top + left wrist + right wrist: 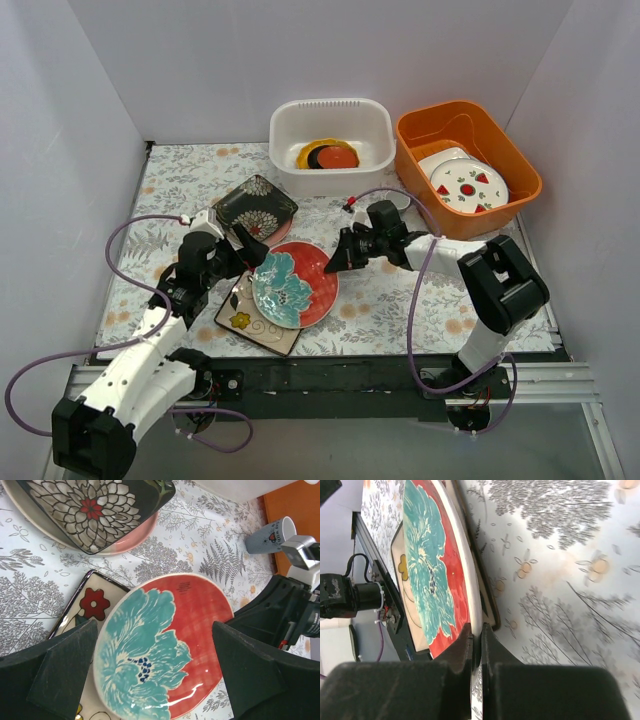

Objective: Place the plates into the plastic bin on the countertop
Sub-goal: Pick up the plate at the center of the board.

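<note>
The right fingers (336, 262), at the centre of the top view, are fully closed on the right rim of the red round plate (300, 285); the right wrist view shows the pale rim pinched between the two pads. This plate carries a large teal flower and lies at lower centre of the top view, overlapping the cream floral square plate (250, 322) below and to its left. The gripped edge is clear of the worktop (400, 300). The left fingers (250, 256) are spread to full width and hold nothing; in the left wrist view they stand on either side of the red round plate, above it. The black white-flowered square plate (255, 205) rests on the pink round plate (278, 235) at centre left of the top view, just above the left fingers. The plastic bin (290, 125) stands at upper centre and contains three stacked plates: a yellow-orange plate (306, 156), a dark brown plate (322, 152) and a second red plate (341, 157). The orange tub (410, 150) at upper right, just beside the bin, holds the white plates with red fruit marks (468, 185). A grey mug (270, 535) stands upright at upper right of the left wrist view, beside the orange tub.
</note>
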Controlling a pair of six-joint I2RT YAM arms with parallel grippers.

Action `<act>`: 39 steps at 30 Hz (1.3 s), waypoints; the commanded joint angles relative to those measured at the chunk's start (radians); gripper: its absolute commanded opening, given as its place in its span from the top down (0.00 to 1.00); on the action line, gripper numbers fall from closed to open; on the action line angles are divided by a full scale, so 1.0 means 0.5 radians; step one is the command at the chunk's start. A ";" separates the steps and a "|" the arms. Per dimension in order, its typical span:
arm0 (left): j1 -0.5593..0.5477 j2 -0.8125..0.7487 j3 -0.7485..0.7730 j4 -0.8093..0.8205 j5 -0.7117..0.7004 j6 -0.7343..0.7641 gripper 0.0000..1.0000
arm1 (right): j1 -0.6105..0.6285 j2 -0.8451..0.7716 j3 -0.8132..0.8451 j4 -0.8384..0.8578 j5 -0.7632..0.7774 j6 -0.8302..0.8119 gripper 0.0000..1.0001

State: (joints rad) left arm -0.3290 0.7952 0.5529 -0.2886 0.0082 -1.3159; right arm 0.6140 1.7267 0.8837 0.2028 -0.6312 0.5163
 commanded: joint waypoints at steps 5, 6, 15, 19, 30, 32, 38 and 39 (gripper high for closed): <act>0.011 0.213 -0.038 0.316 0.266 -0.004 0.02 | -0.184 -0.410 -0.144 0.128 -0.130 -0.005 0.99; 0.011 0.241 -0.038 0.341 0.311 -0.001 0.02 | -0.203 -0.437 -0.172 0.156 -0.161 0.025 0.99; 0.008 0.489 -0.075 0.687 0.576 0.027 0.02 | -0.381 -0.799 -0.405 0.248 -0.192 0.121 0.99; 0.008 0.588 -0.093 0.816 0.674 0.027 0.02 | -0.445 -0.989 -0.482 0.211 -0.155 0.136 0.99; 0.011 0.637 -0.222 1.025 0.885 0.006 0.02 | -0.513 -1.156 -0.467 0.171 -0.152 0.197 0.99; 0.008 0.582 -0.247 1.043 0.904 -0.010 0.02 | -0.516 -1.140 -0.467 0.235 -0.173 0.222 0.99; 0.008 0.520 -0.317 1.142 1.017 -0.086 0.02 | -0.513 -1.042 -0.457 0.428 -0.268 0.305 0.99; 0.011 0.520 -0.327 1.154 1.033 -0.096 0.02 | -0.510 -1.015 -0.454 0.453 -0.293 0.317 0.99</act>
State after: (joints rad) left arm -0.3290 1.0824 0.4072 0.2367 0.4706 -1.3426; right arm 0.3599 1.2114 0.6109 0.1913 -0.6449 0.5812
